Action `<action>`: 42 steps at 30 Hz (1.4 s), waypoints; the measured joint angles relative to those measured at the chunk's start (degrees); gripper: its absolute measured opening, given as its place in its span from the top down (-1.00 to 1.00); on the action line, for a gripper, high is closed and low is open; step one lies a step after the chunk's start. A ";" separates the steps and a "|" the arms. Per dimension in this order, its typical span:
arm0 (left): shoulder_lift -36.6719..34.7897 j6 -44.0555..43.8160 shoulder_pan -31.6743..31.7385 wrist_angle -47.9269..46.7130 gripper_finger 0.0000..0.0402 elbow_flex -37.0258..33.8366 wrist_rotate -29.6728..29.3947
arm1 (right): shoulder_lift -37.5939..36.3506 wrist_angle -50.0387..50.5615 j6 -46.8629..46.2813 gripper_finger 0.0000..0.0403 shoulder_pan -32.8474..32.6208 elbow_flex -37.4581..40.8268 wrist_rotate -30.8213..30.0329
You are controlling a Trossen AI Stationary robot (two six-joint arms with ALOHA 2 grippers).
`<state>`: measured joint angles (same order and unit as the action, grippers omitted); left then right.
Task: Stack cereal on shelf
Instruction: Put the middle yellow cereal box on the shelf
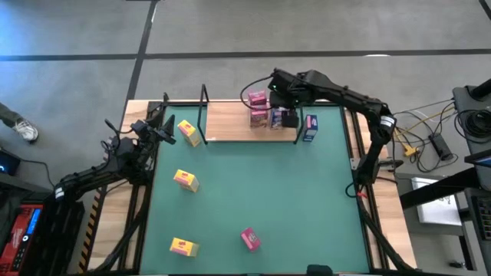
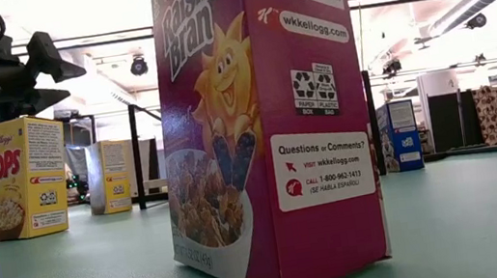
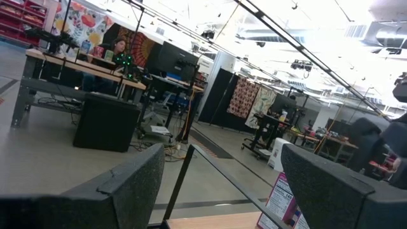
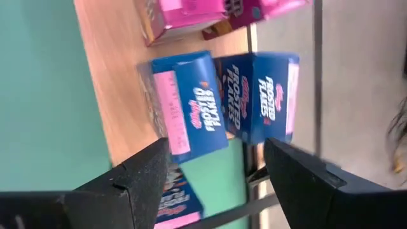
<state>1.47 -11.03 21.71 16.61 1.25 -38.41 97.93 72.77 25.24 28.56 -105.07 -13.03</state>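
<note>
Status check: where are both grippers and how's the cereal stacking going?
Right gripper open above blue boxes on the shelf. Left gripper open, waiting at the table's left edge. Three yellow boxes and one pink box not yet shelved. Nothing in the way.

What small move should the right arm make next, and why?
Probably lift the right gripper clear of the shelf. Its fingers are open and hold nothing, with two blue boxes already on the wood beside the pink ones. Another blue box stands on the table just off the shelf's end, a likely next pick.
</note>
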 joint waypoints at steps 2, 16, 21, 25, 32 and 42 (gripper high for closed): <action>0.00 0.00 0.00 0.01 -0.49 -0.01 0.00 | 0.00 1.79 -4.74 -0.21 -0.07 -1.01 0.92; 0.01 0.00 0.01 0.01 -0.49 -0.01 0.01 | -5.50 -0.75 -16.21 -0.21 -6.52 -3.33 10.02; 0.00 0.00 0.01 -0.01 -0.49 0.00 0.00 | -9.64 -6.85 -13.93 -0.21 -10.94 0.72 10.02; -0.01 0.00 0.00 0.01 -0.49 -0.01 0.01 | -12.46 -9.05 -15.61 -0.21 -13.30 3.66 10.01; -0.01 0.00 0.05 0.08 -0.49 -0.01 0.01 | -17.29 -8.96 -21.12 -0.21 -15.73 9.69 2.75; -0.01 -4.06 0.07 1.09 -0.49 -0.01 -0.03 | -24.75 -10.61 -26.73 -0.21 -16.18 19.37 -6.61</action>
<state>1.45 -15.09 21.78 17.70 1.23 -38.44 73.18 62.16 -1.49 12.38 -85.69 -19.64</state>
